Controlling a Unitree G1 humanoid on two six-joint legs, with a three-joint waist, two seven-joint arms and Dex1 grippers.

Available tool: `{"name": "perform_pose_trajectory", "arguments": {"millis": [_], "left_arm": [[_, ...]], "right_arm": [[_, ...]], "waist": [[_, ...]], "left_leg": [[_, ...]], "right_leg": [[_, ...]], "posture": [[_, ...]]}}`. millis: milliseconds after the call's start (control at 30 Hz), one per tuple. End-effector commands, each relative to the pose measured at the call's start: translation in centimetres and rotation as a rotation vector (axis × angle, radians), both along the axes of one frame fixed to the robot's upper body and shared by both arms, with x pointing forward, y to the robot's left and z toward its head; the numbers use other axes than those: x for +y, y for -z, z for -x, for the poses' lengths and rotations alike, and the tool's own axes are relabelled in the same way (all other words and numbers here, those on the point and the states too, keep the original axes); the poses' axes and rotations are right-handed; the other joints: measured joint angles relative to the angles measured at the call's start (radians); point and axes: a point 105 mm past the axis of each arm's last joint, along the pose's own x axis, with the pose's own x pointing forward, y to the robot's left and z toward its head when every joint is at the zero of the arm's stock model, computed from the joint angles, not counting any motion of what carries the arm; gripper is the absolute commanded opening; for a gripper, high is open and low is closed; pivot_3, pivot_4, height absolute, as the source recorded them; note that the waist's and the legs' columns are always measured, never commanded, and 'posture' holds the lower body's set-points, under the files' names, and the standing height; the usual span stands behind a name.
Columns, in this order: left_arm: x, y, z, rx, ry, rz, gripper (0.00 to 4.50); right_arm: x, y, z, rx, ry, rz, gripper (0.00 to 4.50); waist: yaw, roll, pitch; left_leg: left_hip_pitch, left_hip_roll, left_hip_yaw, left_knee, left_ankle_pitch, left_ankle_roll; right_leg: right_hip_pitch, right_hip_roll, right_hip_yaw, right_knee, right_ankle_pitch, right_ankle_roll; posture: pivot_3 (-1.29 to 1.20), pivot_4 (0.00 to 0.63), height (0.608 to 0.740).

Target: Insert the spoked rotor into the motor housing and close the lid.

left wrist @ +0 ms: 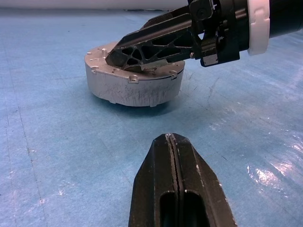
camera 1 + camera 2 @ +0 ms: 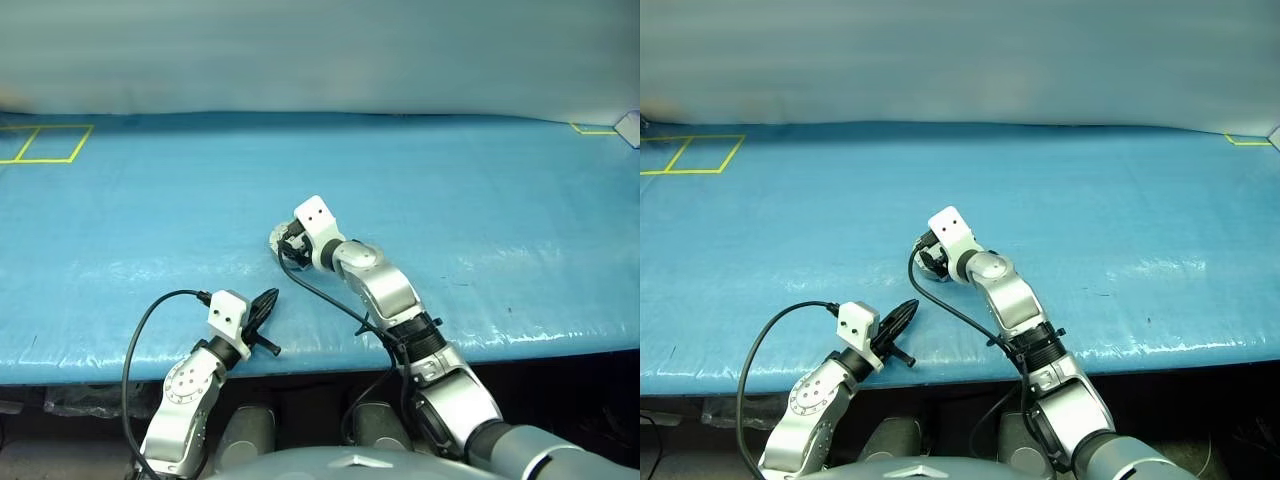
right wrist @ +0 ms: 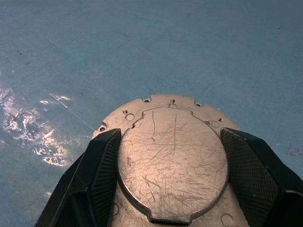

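- Two arms reach over a blue-covered table [image 2: 480, 200]; the left sits near the table's near edge, the right extends farther toward the middle.
- The left gripper [image 2: 262, 310] has its two black fingers [image 1: 177, 189] pressed together with nothing between them, as the left wrist view shows by the thin seam where they meet. It hangs just over the near edge of the table and points toward the housing, well short of it.
- The motor housing [image 1: 135, 87] stands upright on the blue surface near the table's middle, a little right of the left gripper and farther away. Its grey side wall is scratched.
- The lid [image 3: 173, 161] lies flat on top of the housing, covering it; its notched rim with small holes lines up with the housing's edge, and its raised centre is heavily scratched.
- The right gripper [image 3: 173, 175] is at the housing, tilted downward onto it from the near right side. Its fingers [image 3: 102, 175] are spread wide, one on each side of the lid's raised centre, resting on or just above the lid's outer rim; I cannot tell whether they press on it.
- The spoked rotor is hidden from sight with the lid closed over the housing.
- Yellow tape lines [image 2: 45, 143] mark a square at the far left of the table, and a short piece [image 2: 592, 129] sits at the far right.
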Motion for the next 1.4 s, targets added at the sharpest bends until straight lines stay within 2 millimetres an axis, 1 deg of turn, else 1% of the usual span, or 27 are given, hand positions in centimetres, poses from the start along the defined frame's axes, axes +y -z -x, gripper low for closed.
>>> {"name": "perform_pose_trajectory", "arguments": {"millis": [33,100,167,300,400,500,633,733,800,867,967,1067,1133,1400], "left_arm": [[-0.2,-0.3,-0.2,-0.010,0.003,0.007,0.00],[-0.1,-0.8,-0.6,-0.023,-0.005,0.009,0.00],[0.2,-1.4,-1.4,-0.021,-0.041,0.033,0.00],[2.0,-4.2,-4.8,-0.048,-0.191,0.112,0.00],[2.7,-5.3,-6.9,0.008,-0.211,0.148,0.00],[2.9,-6.1,-8.3,0.076,-0.186,0.213,0.00],[1.9,-8.5,-10.0,0.167,0.035,0.371,0.00],[2.0,-9.3,-10.9,0.228,0.110,0.420,0.00],[2.1,-9.1,-11.4,0.288,0.145,0.403,0.00],[2.4,-8.5,-12.0,0.341,0.144,0.388,0.00],[2.4,-7.8,-12.4,0.399,0.159,0.350,0.00],[2.1,-7.0,-12.2,0.441,0.182,0.276,0.00],[2.0,-6.7,-12.1,0.454,0.199,0.262,0.00],[1.5,-4.8,-11.6,0.518,0.214,0.163,0.00]], "right_arm": [[-1.2,2.9,0.6,0.098,0.022,0.068,3.01],[-1.3,3.1,0.7,0.099,0.022,0.072,3.01],[-1.3,3.2,0.8,0.101,0.021,0.067,3.01],[-1.6,3.3,0.9,0.097,0.027,0.070,3.01],[-1.9,3.4,1.0,0.098,0.034,0.070,3.01],[-2.1,3.5,1.1,0.100,0.041,0.068,3.01],[-2.4,3.4,1.1,0.100,0.046,0.062,3.01],[-2.5,3.3,1.0,0.099,0.049,0.059,3.01],[-2.6,3.3,1.1,0.098,0.052,0.056,3.01],[-2.6,3.3,1.1,0.097,0.054,0.054,3.01],[-2.5,3.3,1.2,0.097,0.056,0.050,3.01],[-2.5,3.3,1.3,0.097,0.058,0.045,3.01],[-2.5,3.3,1.3,0.096,0.060,0.045,3.01],[-2.5,3.2,1.3,0.092,0.058,0.047,3.01]], "waist": [[0.000,0.000,0.000],[0.000,0.000,0.000],[0.004,0.000,0.000],[0.012,-0.001,0.000],[0.011,-0.001,-0.001],[0.009,-0.001,-0.001],[0.010,-0.001,0.000],[0.008,-0.001,0.000],[0.007,-0.001,0.000],[0.006,-0.001,0.000],[0.007,-0.002,0.000],[0.007,-0.002,0.000],[0.007,-0.002,0.000],[0.010,-0.002,0.000]], "left_leg": [[0.000,0.000,0.000,0.000,0.000,0.000],[0.000,0.000,0.000,0.000,0.000,0.000],[0.000,0.000,0.000,0.000,0.000,0.000],[0.000,0.000,-0.001,0.001,0.000,0.000],[0.000,-0.001,-0.002,0.000,0.000,0.000],[0.000,-0.002,-0.002,0.000,0.000,0.000],[0.001,-0.003,-0.003,0.000,0.000,0.000],[0.001,-0.006,-0.004,0.000,0.000,0.000],[0.001,-0.006,-0.004,0.000,0.000,0.000],[0.001,-0.007,-0.005,-0.001,0.000,0.000],[0.001,-0.008,-0.006,-0.001,0.000,-0.001],[0.000,-0.008,-0.007,-0.001,0.000,-0.001],[0.000,-0.008,-0.008,-0.002,0.000,-0.001],[0.001,-0.008,-0.009,-0.002,0.000,-0.001]], "right_leg": [[0.000,0.000,0.000,0.000,0.000,0.000],[0.000,0.000,0.000,0.000,0.000,0.000],[0.000,0.000,0.000,0.000,0.000,0.000],[0.001,0.000,-0.001,0.000,0.000,0.000],[0.001,0.001,-0.002,0.000,0.000,0.001],[0.007,0.001,-0.003,0.000,0.002,0.005],[0.009,0.002,-0.003,-0.001,0.001,0.007],[0.010,0.002,-0.004,-0.001,0.000,0.007],[0.010,0.002,-0.004,-0.001,0.000,0.007],[0.010,0.002,-0.004,-0.001,0.000,0.007],[0.010,0.002,-0.004,-0.001,0.000,0.007],[0.010,0.001,-0.004,-0.001,0.000,0.007],[0.010,0.001,-0.003,-0.001,0.000,0.007],[0.009,0.000,-0.003,-0.001,-0.001,0.007]], "posture": [[0.00,0.150,0.740],[0.00,0.150,0.740],[0.00,0.150,0.740],[0.00,0.150,0.740],[0.00,0.150,0.740],[0.00,0.150,0.740],[0.00,0.150,0.740],[0.00,0.150,0.740],[0.00,0.150,0.740],[0.00,0.150,0.740],[0.00,0.150,0.740],[0.00,0.150,0.740],[0.00,0.150,0.740],[0.00,0.150,0.740]]}}
